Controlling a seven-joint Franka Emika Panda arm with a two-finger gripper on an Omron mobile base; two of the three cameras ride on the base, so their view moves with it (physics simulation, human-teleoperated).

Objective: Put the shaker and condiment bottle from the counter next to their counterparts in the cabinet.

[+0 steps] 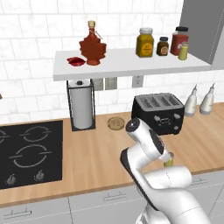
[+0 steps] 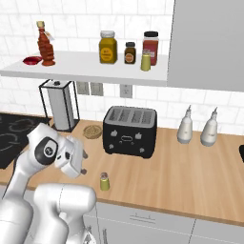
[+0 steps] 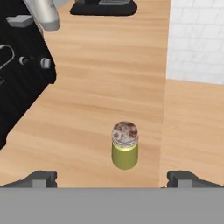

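Left base view first: we see the long white flat shelf board (image 1: 131,64) fixed to the tiled wall, with a tall grey panel at its right end. On it stand the red-brown, glassy maple-leaf-shaped bottle (image 1: 92,45) with its narrow neck and tan cap, just beside a small flat red crinkled packet (image 1: 75,61). Further right sit a mustard-yellow jar (image 1: 145,43), a small dark jar (image 1: 163,46), a straight red jar with a dark lid (image 1: 179,40) and a tiny yellow-green shaker with a pale cap (image 1: 183,51). Below, on the wooden counter (image 1: 92,162), a paper towel roll in a black wire holder (image 1: 81,108), a round woven coaster (image 1: 115,123) and a glossy black toaster (image 1: 159,112) stand along the wall; the white arm hides part of the second yellow-green shaker (image 1: 169,159).

Right base view: we find that counter shaker (image 2: 105,181) upright near the front edge, in front of the toaster (image 2: 129,131) and apart from it. The gripper (image 2: 84,163) sits just to its left, not touching. Two white bottles (image 2: 185,127) stand at the right.

Hand view: we look at the shaker (image 3: 124,151), smooth and cylindrical with a speckled cap, between the two dark fingertips (image 3: 41,179), which stand wide apart and hold nothing.
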